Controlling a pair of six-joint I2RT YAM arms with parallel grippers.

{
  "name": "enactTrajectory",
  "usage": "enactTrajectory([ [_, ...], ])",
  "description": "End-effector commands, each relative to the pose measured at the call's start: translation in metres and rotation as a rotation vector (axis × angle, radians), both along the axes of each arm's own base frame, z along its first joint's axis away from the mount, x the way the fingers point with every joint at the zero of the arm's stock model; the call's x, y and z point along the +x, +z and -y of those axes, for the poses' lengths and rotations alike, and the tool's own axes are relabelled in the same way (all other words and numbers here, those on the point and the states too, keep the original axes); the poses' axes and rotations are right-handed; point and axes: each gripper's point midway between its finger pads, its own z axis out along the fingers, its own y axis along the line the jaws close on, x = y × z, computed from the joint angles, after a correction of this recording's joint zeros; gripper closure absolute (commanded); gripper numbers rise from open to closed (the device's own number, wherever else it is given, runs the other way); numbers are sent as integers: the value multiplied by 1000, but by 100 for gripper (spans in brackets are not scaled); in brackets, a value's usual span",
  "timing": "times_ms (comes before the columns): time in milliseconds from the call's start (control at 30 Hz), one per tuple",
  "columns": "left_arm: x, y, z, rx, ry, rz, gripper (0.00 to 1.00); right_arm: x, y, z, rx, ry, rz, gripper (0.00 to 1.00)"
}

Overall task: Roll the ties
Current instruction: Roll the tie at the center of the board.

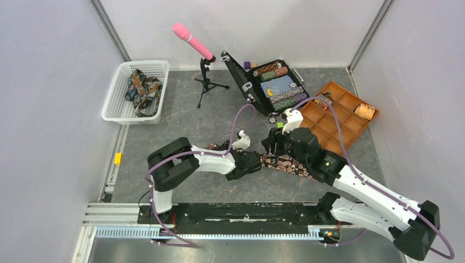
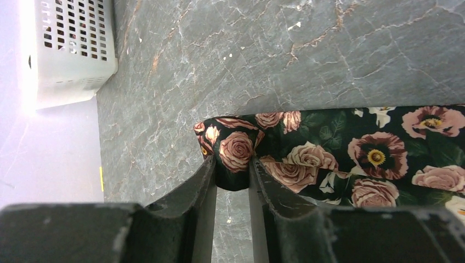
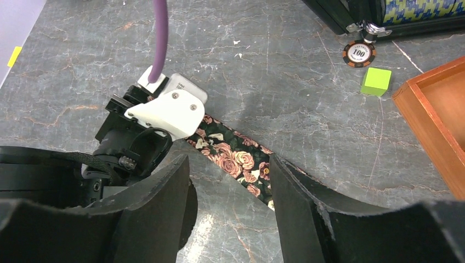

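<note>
Pinching the folded end of the tie (image 2: pixel 356 159), the left gripper (image 2: pixel 233 167) has its two fingers nearly closed on the cloth. The tie lies flat on the table (image 2: pixel 274 55), between the two arms. The right gripper (image 3: pixel 229 170) hangs over it farther along, partly open and holding nothing. The tie looks soft, thin and light, so it will likely flop and slide. The end seems the best place to grab, to start a tight roll.

You've got one rose-print tie (image 3: pixel 236 159) laid out, one white basket (image 1: pixel 131 117), one loose poker chip (image 3: pixel 359 53), one green cube (image 3: pixel 376 81).
</note>
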Motion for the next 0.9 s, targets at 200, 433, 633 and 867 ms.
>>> enactTrajectory([
  [200, -5, -17, 11, -75, 39, -31, 59, 8, 30, 3, 47, -31, 72, 33],
  [433, -9, -19, 13, -105, 42, -53, 47, 7, 27, 4, 47, -37, 64, 29],
  [633, -9, -15, 15, -122, 40, -54, 55, 7, 23, 4, 47, -40, 55, 27],
  [867, -9, -16, 15, -119, 36, -61, 62, 7, 23, 4, 49, -42, 53, 26],
])
